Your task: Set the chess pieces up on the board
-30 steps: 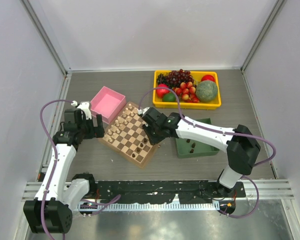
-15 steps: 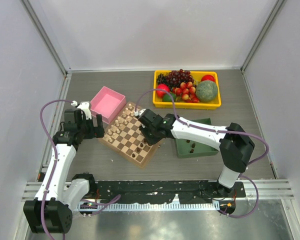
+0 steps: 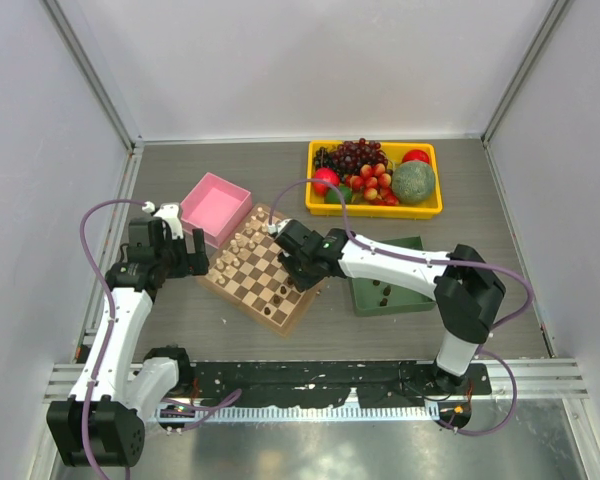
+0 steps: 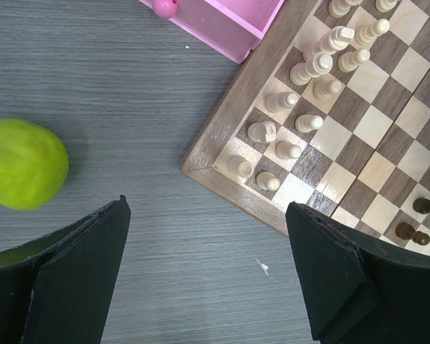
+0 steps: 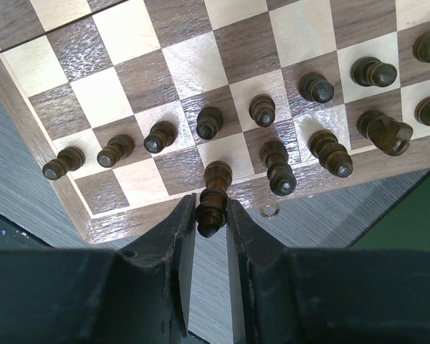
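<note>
Right gripper closed to a narrow gap on one dark brown turned-wood chess piece, a finger pressing it from each side at the edge of the flat checkered wooden chessboard. Foot of the held piece over a light square in the outermost row; contact with the wood impossible to tell. About a dozen more dark brown chess pieces upright in two uneven rows along that same edge. From the overhead camera, right gripper above the right-hand corner of the chessboard, the board turned diamond-wise on the grey table between a pink square box and a dark green square tray, with a few dark specks in the tray too small to identify. Behind, a yellow rectangular tray heaped with fruit. Left gripper spread wide and empty over bare tabletop just off the board's left corner, cream-coloured wooden pieces ranked along that side, a yellow-green fruit lying near its left finger.
</note>
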Available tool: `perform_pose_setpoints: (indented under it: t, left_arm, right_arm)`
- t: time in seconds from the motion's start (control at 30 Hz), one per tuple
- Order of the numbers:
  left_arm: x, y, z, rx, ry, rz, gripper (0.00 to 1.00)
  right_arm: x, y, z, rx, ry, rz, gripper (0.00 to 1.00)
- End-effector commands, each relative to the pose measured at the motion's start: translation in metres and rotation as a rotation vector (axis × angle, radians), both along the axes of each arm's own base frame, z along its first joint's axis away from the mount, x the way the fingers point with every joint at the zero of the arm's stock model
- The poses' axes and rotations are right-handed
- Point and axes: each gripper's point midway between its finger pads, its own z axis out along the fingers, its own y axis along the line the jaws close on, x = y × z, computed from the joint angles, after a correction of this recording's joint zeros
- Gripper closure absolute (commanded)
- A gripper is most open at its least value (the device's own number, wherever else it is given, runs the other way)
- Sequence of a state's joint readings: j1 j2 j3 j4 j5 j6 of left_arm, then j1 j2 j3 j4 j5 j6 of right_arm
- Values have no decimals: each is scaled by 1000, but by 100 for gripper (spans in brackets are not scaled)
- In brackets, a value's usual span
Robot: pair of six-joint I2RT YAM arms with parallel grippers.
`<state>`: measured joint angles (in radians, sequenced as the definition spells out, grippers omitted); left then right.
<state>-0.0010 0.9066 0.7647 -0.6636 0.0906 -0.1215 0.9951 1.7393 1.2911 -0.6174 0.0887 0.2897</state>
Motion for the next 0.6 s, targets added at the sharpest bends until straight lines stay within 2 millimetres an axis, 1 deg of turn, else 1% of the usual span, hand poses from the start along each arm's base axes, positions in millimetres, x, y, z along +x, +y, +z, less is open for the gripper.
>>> perform_pose_setpoints:
  t: [0.0,0.27,0.57]
  left_arm:
    - [8,0,20,11,-64,-14,1]
    - [7,0,21,11,-66,-14,1]
    - [8,-1,22,10,-71,-16,1]
  right_arm:
    - [10,12,12,25,-44,0,81]
    - [13,15,11,23,-45,-1,79]
    - [13,10,8,-6,-43,0,76]
